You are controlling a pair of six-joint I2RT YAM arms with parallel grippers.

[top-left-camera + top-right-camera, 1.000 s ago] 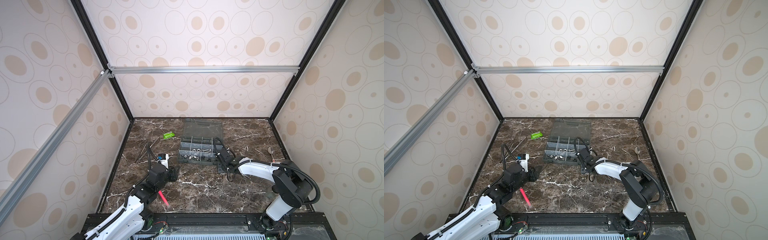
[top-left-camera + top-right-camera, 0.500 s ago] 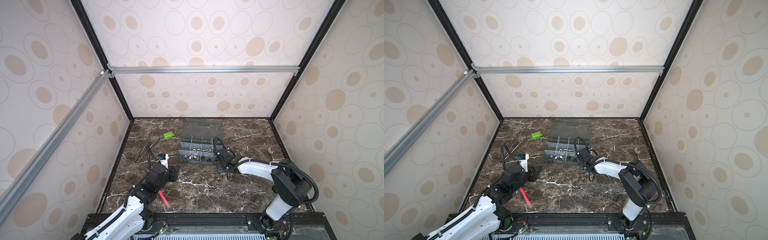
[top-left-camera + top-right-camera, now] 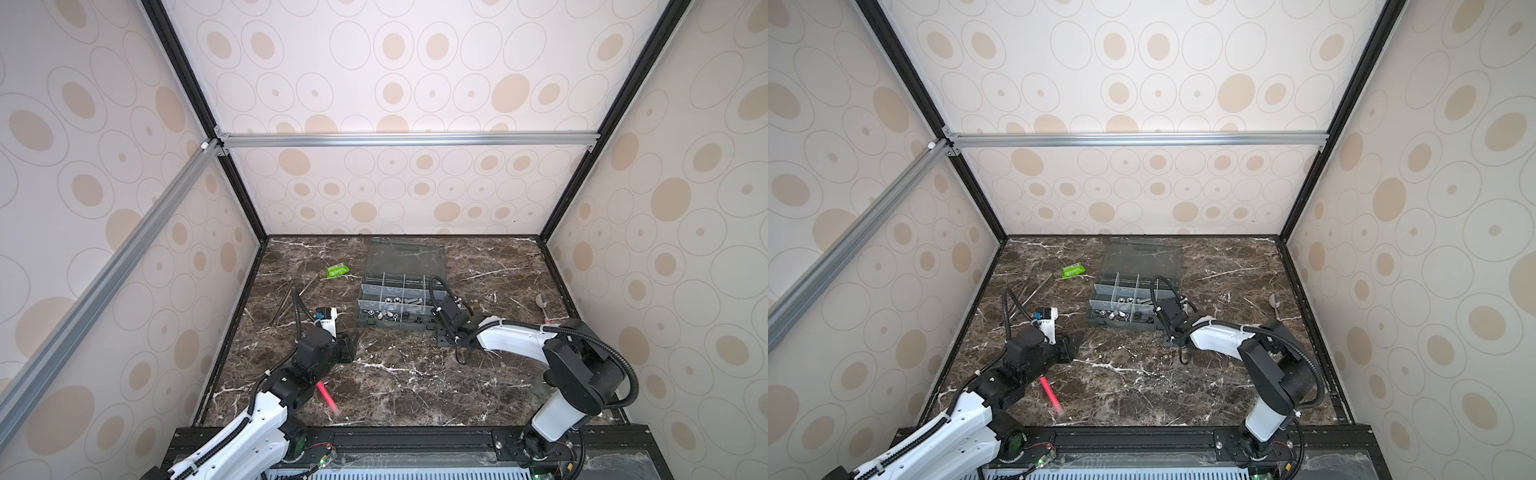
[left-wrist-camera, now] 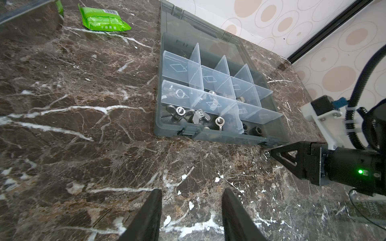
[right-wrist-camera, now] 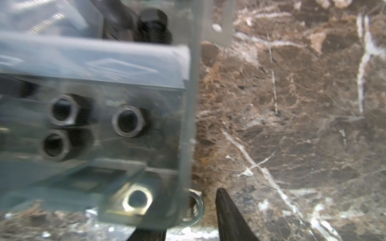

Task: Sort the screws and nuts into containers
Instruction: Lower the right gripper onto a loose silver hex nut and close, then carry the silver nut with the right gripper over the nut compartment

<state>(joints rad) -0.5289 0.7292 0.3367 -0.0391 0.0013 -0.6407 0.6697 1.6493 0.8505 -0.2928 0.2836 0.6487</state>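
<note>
silver nut (image 4: pixel 265 155) beside organiser box (image 4: pixel 219 136), green packet (image 4: pixel 102 19)

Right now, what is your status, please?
Left gripper open, empty. Right gripper open around silver nut on table. Organiser box corner crowds it.

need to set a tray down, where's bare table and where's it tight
Biggest bare patch: front middle of the table, between the pink pen and the right arm. Also free: back right, between the box and the spoon. Crowded: the box's front right corner, with the right gripper and a loose nut; the left side, with tweezers and packet.
</note>
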